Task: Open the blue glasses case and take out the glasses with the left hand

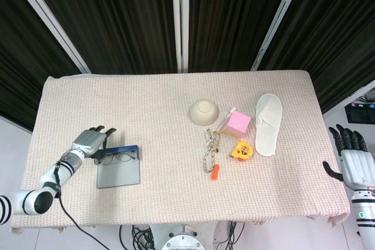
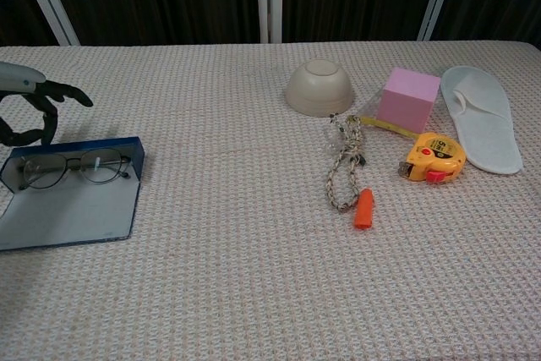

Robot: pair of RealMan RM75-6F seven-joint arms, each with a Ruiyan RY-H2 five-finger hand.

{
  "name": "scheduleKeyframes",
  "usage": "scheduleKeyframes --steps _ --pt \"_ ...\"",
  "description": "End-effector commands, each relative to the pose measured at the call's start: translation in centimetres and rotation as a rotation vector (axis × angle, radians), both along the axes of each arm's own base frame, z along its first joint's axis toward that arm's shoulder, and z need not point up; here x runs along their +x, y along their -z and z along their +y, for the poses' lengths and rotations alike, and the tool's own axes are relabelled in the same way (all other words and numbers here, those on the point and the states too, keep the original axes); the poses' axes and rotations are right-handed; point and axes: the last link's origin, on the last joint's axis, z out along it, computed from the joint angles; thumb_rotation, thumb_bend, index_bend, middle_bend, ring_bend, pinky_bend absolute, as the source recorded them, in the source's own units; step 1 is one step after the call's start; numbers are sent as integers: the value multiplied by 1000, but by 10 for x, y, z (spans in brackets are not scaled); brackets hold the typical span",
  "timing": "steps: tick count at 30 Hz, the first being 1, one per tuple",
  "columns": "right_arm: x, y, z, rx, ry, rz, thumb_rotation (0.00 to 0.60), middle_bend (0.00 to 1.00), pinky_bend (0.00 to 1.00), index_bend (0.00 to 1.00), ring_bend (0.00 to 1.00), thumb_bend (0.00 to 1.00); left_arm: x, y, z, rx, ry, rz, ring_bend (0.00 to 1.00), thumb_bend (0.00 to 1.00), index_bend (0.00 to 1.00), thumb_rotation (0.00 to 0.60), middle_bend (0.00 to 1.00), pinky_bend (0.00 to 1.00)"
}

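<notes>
The blue glasses case (image 1: pixel 118 168) (image 2: pixel 74 202) lies open and flat near the table's front left, its grey lid inside facing up. The glasses (image 1: pixel 119 156) (image 2: pixel 74 166) rest in the blue tray along the case's far edge. My left hand (image 1: pixel 88 140) (image 2: pixel 32 104) hovers at the tray's left end, fingers spread and curved, holding nothing; whether a fingertip touches the case I cannot tell. My right hand (image 1: pixel 352 157) hangs beyond the table's right edge with its fingers extended and empty.
In the right half lie an upturned beige bowl (image 2: pixel 319 87), a pink block (image 2: pixel 409 99), a white slipper (image 2: pixel 483 117), a yellow tape measure (image 2: pixel 433 158) and a rope with an orange handle (image 2: pixel 347 177).
</notes>
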Motion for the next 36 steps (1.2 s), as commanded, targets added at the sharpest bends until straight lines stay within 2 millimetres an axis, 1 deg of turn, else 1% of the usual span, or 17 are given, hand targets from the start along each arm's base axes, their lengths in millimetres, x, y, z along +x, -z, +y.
scheduleKeyframes --steps 1,8,10,11,14,15,17,19,21,23,25,32,36 --pt "1 0 0 0 -3 0 600 0 0 0 0 226 3 -4 -6 -19 -16 22 38 536 25 600 447 141" --pt "1 0 1 2 -4 1 600 0 0 0 0 226 8 -2 -18 -64 -35 25 90 535 25 600 487 161" --pt "1 0 1 3 -4 1 600 0 0 0 0 226 10 -1 -19 -62 -28 24 99 535 26 600 486 167" --pt "1 0 1 3 -4 1 600 0 0 0 0 227 10 0 -18 -54 -19 23 100 535 26 600 465 169" --pt "1 0 1 0 -4 -1 600 0 0 0 0 227 14 -1 -16 7 13 -9 58 517 25 600 264 187" --pt "1 -1 1 0 -4 -2 600 0 0 0 0 227 16 -2 -15 35 25 -28 44 497 26 600 225 194" --pt "0 -1 1 0 -2 -2 600 0 0 0 0 227 21 -6 -15 106 65 -77 39 455 29 600 175 213" --pt "0 -2 0 -1 -2 -3 600 0 0 0 0 227 26 -9 -18 182 111 -132 40 427 42 600 159 221" --pt "1 -2 -1 0 -4 -4 600 0 0 0 0 228 27 -11 -22 229 136 -169 40 378 67 600 154 217" --pt "2 -2 -1 -1 -7 -6 600 0 0 0 0 228 25 -12 -27 260 135 -184 40 297 98 600 145 205" --pt "2 -3 -2 -8 -12 -12 600 0 0 0 0 228 20 -10 -33 259 108 -181 39 251 115 600 132 196" --pt "4 -11 -3 -35 -23 -33 600 0 0 0 0 228 4 5 -44 205 -13 -144 40 243 200 600 118 189" --pt "6 -15 -3 -39 -28 -37 600 0 0 0 0 227 -2 15 -45 195 -32 -142 40 247 207 600 118 189"
